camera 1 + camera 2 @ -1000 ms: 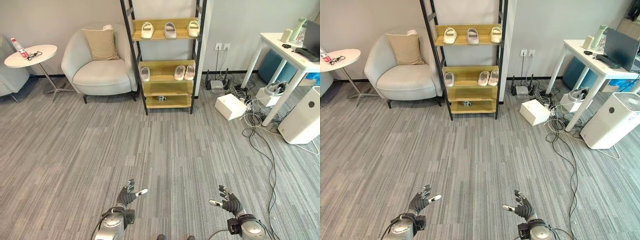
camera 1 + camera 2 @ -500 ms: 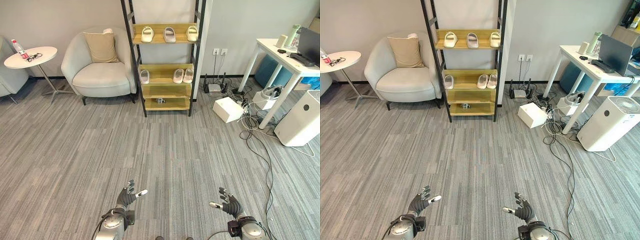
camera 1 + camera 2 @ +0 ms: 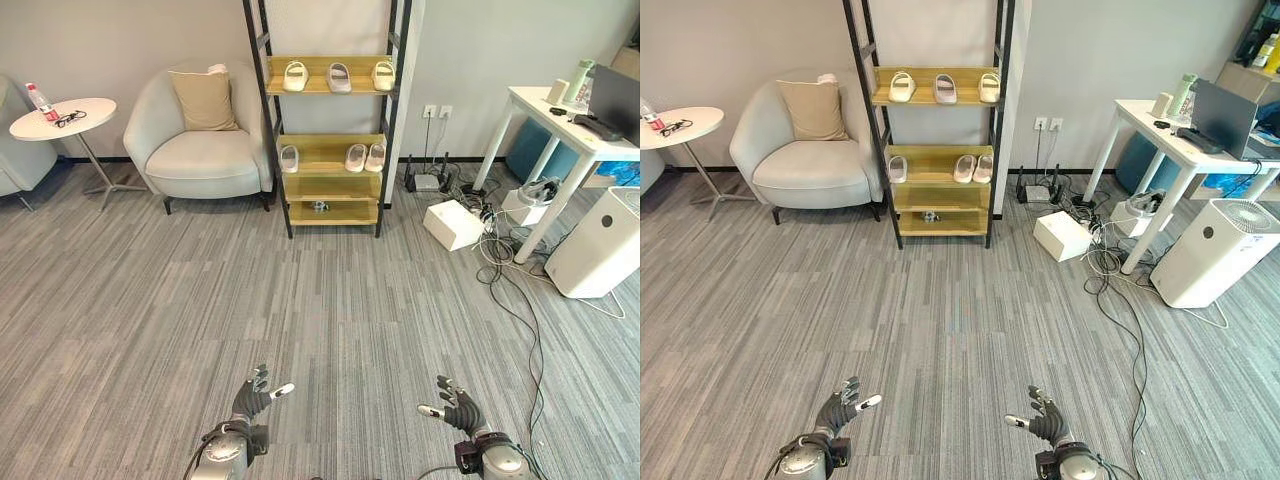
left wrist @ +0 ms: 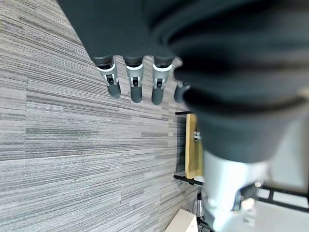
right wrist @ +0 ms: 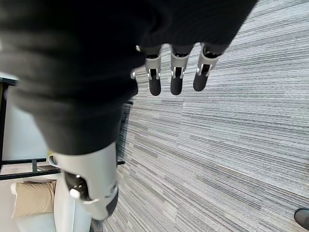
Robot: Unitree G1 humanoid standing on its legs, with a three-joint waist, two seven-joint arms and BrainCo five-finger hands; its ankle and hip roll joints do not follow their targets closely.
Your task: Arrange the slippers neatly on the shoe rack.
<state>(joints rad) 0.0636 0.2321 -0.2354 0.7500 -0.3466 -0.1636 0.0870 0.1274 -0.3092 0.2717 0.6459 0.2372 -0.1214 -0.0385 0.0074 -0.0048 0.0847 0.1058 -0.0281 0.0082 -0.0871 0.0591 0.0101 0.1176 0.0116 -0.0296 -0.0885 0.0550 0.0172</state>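
A black-framed shoe rack point(image 3: 330, 145) with wooden shelves stands against the far wall. Its top shelf carries three pale slippers point(image 3: 338, 76) spaced in a row. On the middle shelf one slipper point(image 3: 289, 158) lies at the left and a pair point(image 3: 365, 157) lies side by side at the right. A small dark object point(image 3: 320, 206) sits on the low shelf. My left hand point(image 3: 252, 395) and right hand point(image 3: 455, 408) hover open and empty over the carpet, far from the rack, fingers point(image 4: 135, 87) straight.
A grey armchair point(image 3: 200, 145) with a tan cushion stands left of the rack, beside a round side table point(image 3: 62, 116). Right of the rack lie a white box point(image 3: 453, 224), tangled cables point(image 3: 510, 265), a white desk point(image 3: 560, 120) and an air purifier point(image 3: 605, 245).
The whole picture has shifted: the rack and furniture sit slightly farther off and lower in view, so the camera moved. Both hands stay open at the bottom.
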